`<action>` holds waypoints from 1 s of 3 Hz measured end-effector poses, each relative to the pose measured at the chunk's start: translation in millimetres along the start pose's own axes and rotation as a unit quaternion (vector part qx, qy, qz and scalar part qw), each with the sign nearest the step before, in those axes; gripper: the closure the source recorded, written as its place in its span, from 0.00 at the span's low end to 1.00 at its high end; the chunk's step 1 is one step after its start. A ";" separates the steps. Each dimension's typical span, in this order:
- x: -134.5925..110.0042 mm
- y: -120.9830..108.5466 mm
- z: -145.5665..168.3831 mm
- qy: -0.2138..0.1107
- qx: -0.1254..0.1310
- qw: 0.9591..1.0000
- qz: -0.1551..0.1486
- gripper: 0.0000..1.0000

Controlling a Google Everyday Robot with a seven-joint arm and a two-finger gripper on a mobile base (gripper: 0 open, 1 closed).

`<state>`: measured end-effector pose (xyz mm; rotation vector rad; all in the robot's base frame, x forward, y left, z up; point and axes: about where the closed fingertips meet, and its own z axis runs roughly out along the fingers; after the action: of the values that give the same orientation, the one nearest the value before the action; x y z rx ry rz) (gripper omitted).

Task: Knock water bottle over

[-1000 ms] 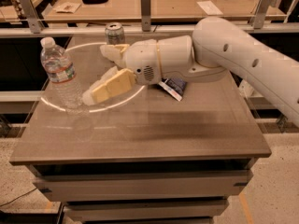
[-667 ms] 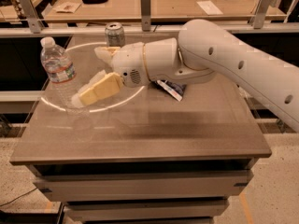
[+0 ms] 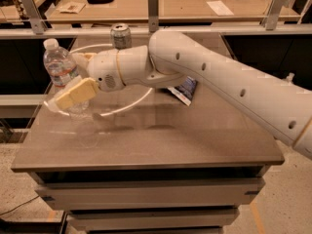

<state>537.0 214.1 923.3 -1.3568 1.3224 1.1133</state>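
Note:
The water bottle point(image 3: 58, 66) is clear plastic with a white cap and a pale label. It stands upright near the table's far left edge. My gripper point(image 3: 74, 78) is right beside it on its right side. The jaws are open. The near cream finger point(image 3: 74, 94) reaches across the front of the bottle's base, and the far finger point(image 3: 86, 57) sits just right of its upper body. I cannot tell whether a finger touches the bottle. The white arm point(image 3: 219, 84) stretches in from the right.
A silver drink can point(image 3: 120, 35) stands at the table's back edge behind the wrist. A dark snack packet point(image 3: 185, 90) lies under the arm at mid-table. The grey table point(image 3: 156, 140) ends just left of the bottle. Another table point(image 3: 185, 4) with papers stands behind.
My gripper has moved left across the table, from a little right of the bottle to right against it. The bottle stays upright in the same place.

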 end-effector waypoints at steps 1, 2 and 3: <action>11.1 -13.1 37.1 -0.019 -0.032 0.999 0.007 0.00; 8.6 -26.1 53.6 -0.034 -0.033 0.999 0.003 0.16; -4.5 -29.3 55.0 -0.062 -0.045 0.997 -0.011 0.39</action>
<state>565.7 269.3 918.3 -1.3428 1.1769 1.2347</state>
